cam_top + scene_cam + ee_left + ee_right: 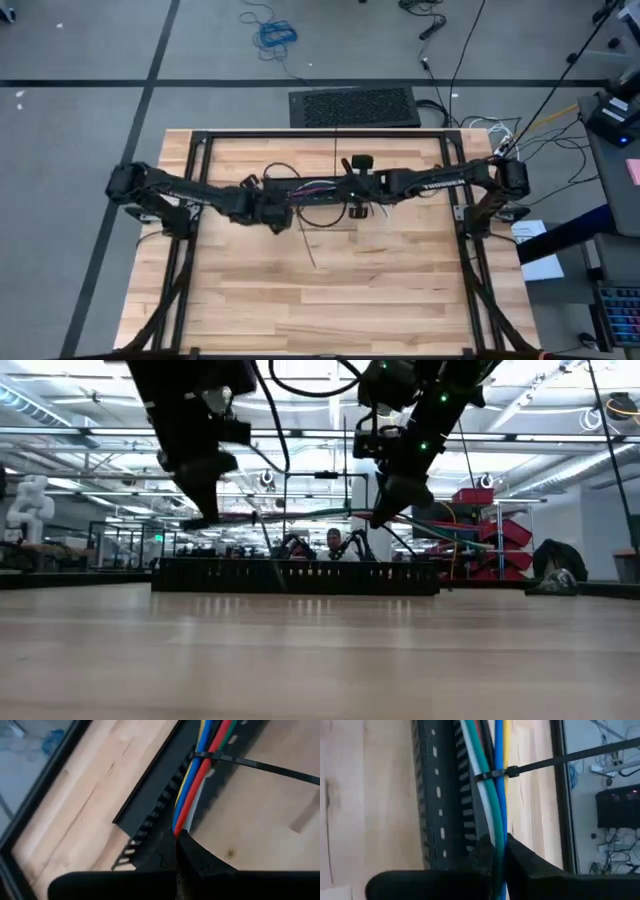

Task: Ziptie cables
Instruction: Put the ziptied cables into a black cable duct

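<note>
Cables (318,189) hung in a taut bundle between the two claws, lifted off the worktop (330,290) near its far edge. The left claw (281,203) was clamped on one end of the bundle; its wrist view showed yellow, blue and red wires (192,785) running straight into the closed fingers (200,857). The right claw (352,186) was clamped on the other end, with white, green and blue wires (492,805) pinched between its fingers (522,857). A black zip tie (495,774) was looped round the bundle, its long tail (580,755) sticking out sideways. Below the wires lay the black slotted bar (437,795), flat on the wood, also visible as a low dark rail in the low view (295,575). White lettering showed on the right arm (440,182), too small to read.
</note>
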